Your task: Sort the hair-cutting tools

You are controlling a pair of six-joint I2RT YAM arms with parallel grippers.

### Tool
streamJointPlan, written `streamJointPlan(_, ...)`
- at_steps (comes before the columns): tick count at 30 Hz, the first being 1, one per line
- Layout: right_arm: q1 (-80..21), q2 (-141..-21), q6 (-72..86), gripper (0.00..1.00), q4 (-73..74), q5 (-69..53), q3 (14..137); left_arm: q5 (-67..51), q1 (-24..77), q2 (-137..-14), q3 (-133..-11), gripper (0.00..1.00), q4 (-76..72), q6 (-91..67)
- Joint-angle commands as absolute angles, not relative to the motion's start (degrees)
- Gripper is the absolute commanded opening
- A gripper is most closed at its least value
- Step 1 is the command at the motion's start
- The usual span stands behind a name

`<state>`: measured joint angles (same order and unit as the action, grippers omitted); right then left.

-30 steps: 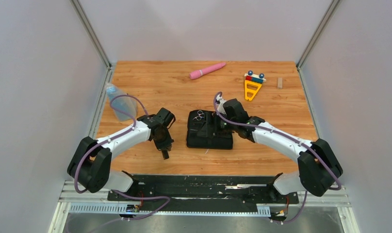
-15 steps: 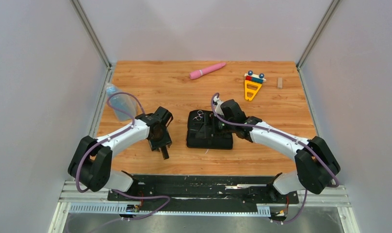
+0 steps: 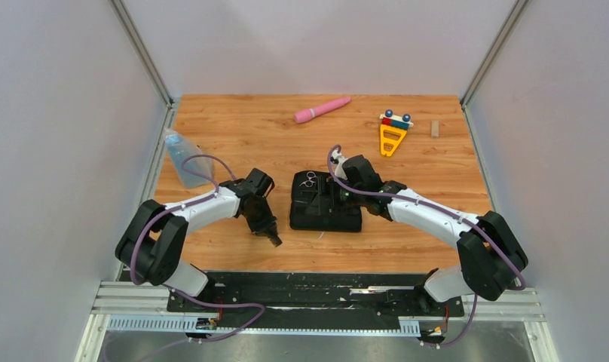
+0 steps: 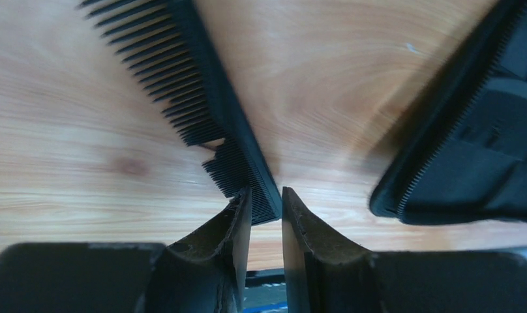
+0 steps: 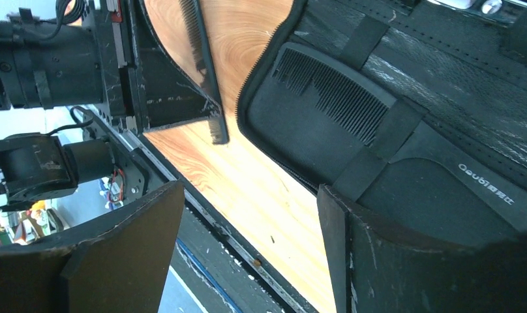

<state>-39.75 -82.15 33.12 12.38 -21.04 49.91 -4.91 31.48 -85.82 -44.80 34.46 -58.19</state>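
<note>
Left gripper (image 4: pixel 266 195) is nearly closed, pinching one end of the loose black comb (image 4: pixel 212 88). In the left wrist view the comb's long axis runs from the fingers toward 11 o'clock, teeth to the left, over bare table (image 3: pixel 234 128) at 9 o'clock of the black case (image 3: pixel 324 215). Right gripper (image 5: pixel 248 192) is spread wide over the case. Handled comb (image 5: pixel 339 98) is strapped inside, teeth end at 10 o'clock, handle toward 4. Scissors (image 3: pixel 309 179) lie on the case's far-left corner.
</note>
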Motion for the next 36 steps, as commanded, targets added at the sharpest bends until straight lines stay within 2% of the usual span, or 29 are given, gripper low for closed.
streamJointPlan(1,-40.17,-80.38,31.46,0.76,13.67,-18.27,51.96,-11.99,35.08,-86.44,-41.03,0.31,22.41,-69.34)
streamJointPlan(5,-40.17,-79.47,29.94,0.76,15.64,-15.59,52.35,-12.14,39.89,-86.71,-42.47,0.36,14.43,-74.46)
streamJointPlan(6,-40.17,-79.15,29.13,0.76,16.14,-14.85,52.38,-11.3,40.93,-86.58,-43.97,0.41,14.04,-74.28)
streamJointPlan(8,-40.17,-78.23,27.82,0.76,17.03,-13.61,52.31,-9.42,41.57,-85.56,-46.56,0.47,16.38,-72.68)
streamJointPlan(12,-40.17,-76.8,24.55,0.76,17.9,-13.22,52.24,-1.21,40.92,-80.03,-50.02,0.5,25.54,-68.16)
streamJointPlan(16,-40.74,-77.46,20.16,0.76,18.34,-14.91,53.21,5.1,35.55,-75.71,-51.2,0.5,34.68,-61.13)
streamJointPlan(20,-43.0,-81.44,15.05,0.76,22.26,-13.91,57.83,6.26,28.17,-77.09,-51.97,0.49,40.08,-52.75)
streamJointPlan(25,-47.36,-89.69,10.73,0.75,30.56,-8.11,66.44,4.69,22.17,-81.33,-52.63,0.44,39.0,-46.28)
streamJointPlan(36,-56.33,-105.23,7.67,0.74,39.55,-6.24,80.99,4.12,17.04,-88.61,-53.89,0.36,36.29,-42.26)
